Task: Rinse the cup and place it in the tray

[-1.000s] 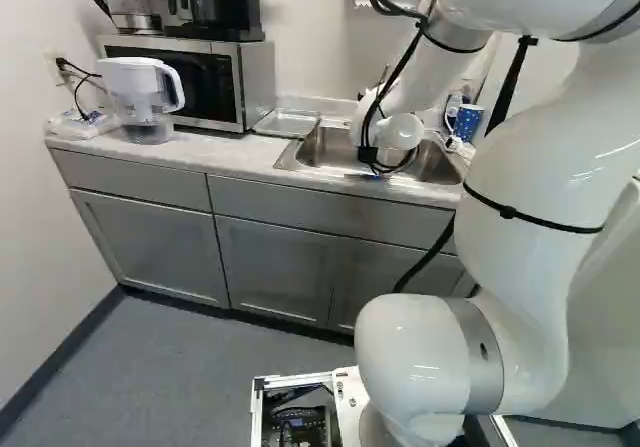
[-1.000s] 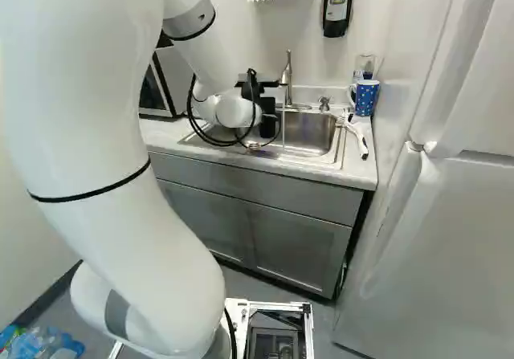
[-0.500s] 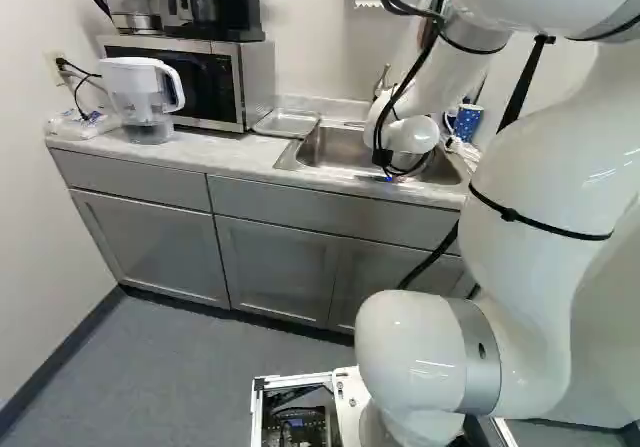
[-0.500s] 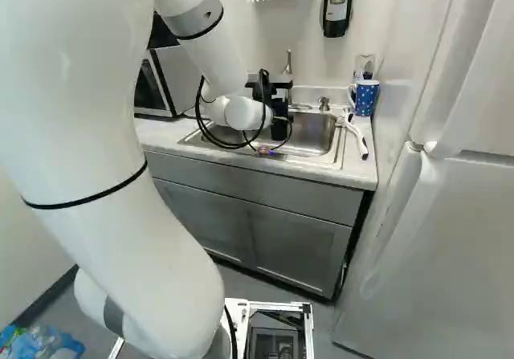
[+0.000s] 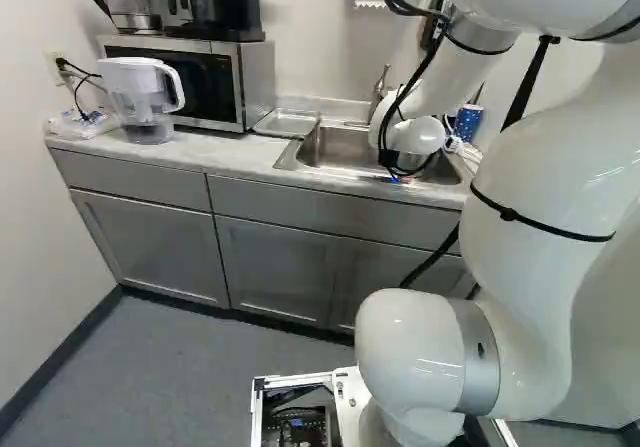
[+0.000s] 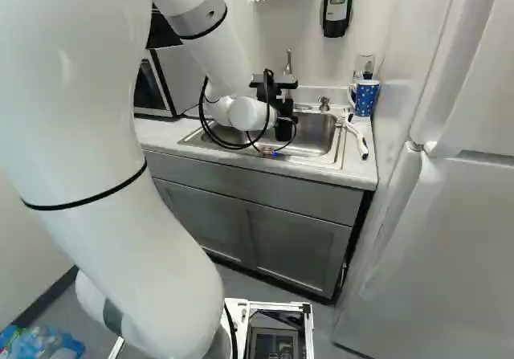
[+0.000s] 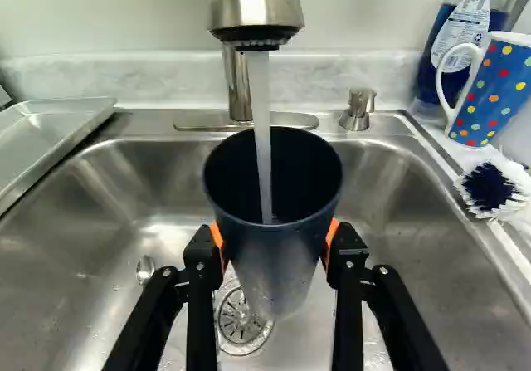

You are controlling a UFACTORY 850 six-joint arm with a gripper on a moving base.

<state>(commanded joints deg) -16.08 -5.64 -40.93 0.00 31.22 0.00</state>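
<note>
Over the sink in the right base view is my black gripper point(image 6: 277, 94), its fingertips hidden there. The wrist view shows the gripper point(image 7: 275, 251) shut on a dark blue cup point(image 7: 278, 259), with orange pads point(image 7: 217, 240) pressing its sides. The cup's mouth faces up beneath the faucet point(image 7: 255, 10), and a stream of water point(image 7: 260, 130) runs into it. Beside the sink lies a shallow metal tray point(image 7: 58, 130), also visible in the left base view, where the tray point(image 5: 287, 123) sits between sink and microwave.
A dotted blue mug point(image 7: 496, 89), a soap bottle point(image 7: 465, 35) and a scrub brush point(image 7: 491, 190) stand or lie beside the sink point(image 7: 99, 222). A spoon point(image 7: 145, 269) rests in the basin. The microwave point(image 5: 190, 77) and a white pitcher point(image 5: 142, 97) are on the counter.
My wrist and gripper have moved to the right over the sink in both base views, mostly in the first half second. The base has not moved.
</note>
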